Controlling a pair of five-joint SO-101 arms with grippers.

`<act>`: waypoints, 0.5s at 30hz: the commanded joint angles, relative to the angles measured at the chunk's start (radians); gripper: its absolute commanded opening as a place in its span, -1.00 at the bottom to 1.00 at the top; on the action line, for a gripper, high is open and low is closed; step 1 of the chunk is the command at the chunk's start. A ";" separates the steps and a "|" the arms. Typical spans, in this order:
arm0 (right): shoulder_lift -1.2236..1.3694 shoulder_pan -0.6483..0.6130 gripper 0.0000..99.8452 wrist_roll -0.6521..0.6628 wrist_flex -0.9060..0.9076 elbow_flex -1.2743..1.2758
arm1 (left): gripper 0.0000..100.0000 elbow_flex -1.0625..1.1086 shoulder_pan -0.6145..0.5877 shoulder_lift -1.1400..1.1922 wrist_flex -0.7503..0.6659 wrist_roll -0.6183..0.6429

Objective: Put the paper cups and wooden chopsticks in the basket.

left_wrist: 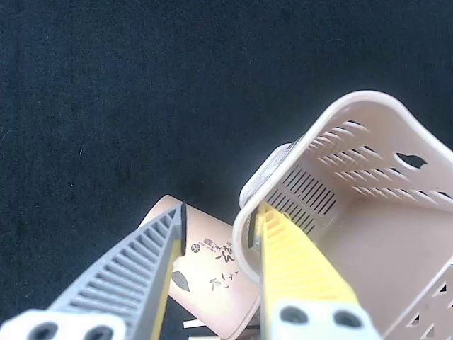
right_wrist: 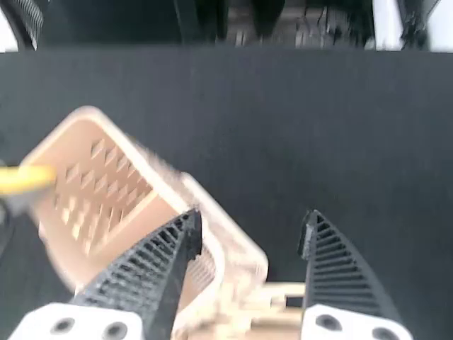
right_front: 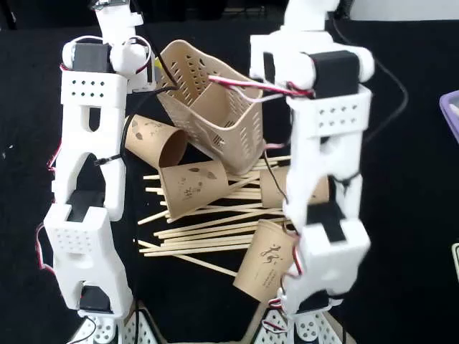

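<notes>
The beige slotted basket (right_front: 215, 107) lies tilted at the back middle of the table, leaning on the pile. Several brown paper cups lie on their sides: one (right_front: 154, 140) by the left arm, one (right_front: 192, 188) below the basket, one (right_front: 269, 261) near the front. Wooden chopsticks (right_front: 208, 233) are scattered between them. My left gripper (left_wrist: 221, 216) is open, its yellow finger (left_wrist: 290, 269) against the basket's rim (left_wrist: 248, 202), with a cup (left_wrist: 212, 280) below. My right gripper (right_wrist: 248, 227) is open high to the right of the basket.
Black cloth covers the table (right_front: 401, 215). The left arm (right_front: 90, 143) and the right arm (right_front: 323, 143) stand over the pile from either side. A purple object (right_front: 452, 115) sits at the right edge. Another cup (right_front: 276, 188) lies under the right arm.
</notes>
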 commanded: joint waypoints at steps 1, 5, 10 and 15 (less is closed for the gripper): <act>-0.188 -0.021 -0.55 -0.003 -0.008 0.314 | -0.65 -0.007 0.008 -0.025 -0.009 0.005; -0.297 -0.035 -0.55 -0.009 -0.163 0.552 | -0.65 -0.007 0.010 -0.025 -0.011 0.005; -0.367 -0.086 -0.55 -0.081 -0.315 0.754 | -0.66 -0.007 0.008 -0.025 -0.006 0.005; -0.371 -0.084 -0.55 -0.112 -0.453 0.912 | -0.66 -0.008 0.008 -0.025 0.015 0.005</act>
